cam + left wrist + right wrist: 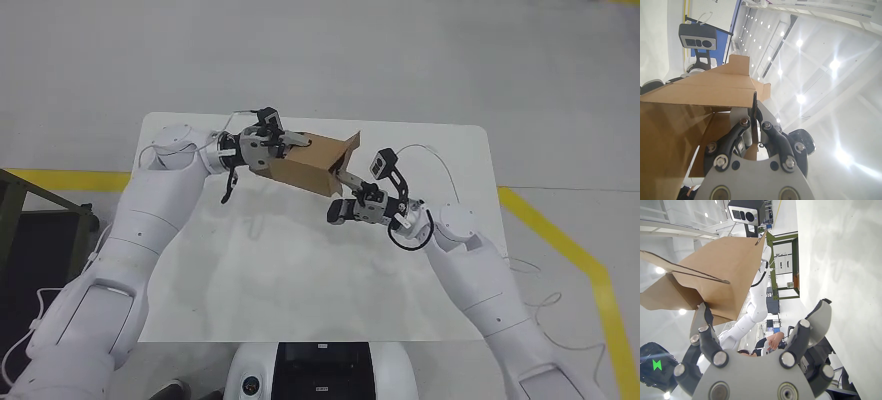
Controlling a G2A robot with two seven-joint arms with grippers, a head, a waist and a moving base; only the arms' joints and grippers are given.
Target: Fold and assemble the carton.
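Observation:
A brown cardboard carton (313, 163) is held up over the far middle of the white table (300, 290), its flaps loose. My left gripper (283, 143) grips it from the left side, shut on a flap edge (754, 106) that runs between its fingers. My right gripper (342, 197) is at the carton's right end, just below the open flap (349, 150). Its fingers are spread wide: one finger (703, 313) touches the carton's lower edge (719, 313), the other finger (822, 315) stands free toward the table.
The table's near half is bare white surface. A yellow floor line (560, 225) runs past both sides of the table, and a dark green rack (20, 200) stands at the left edge.

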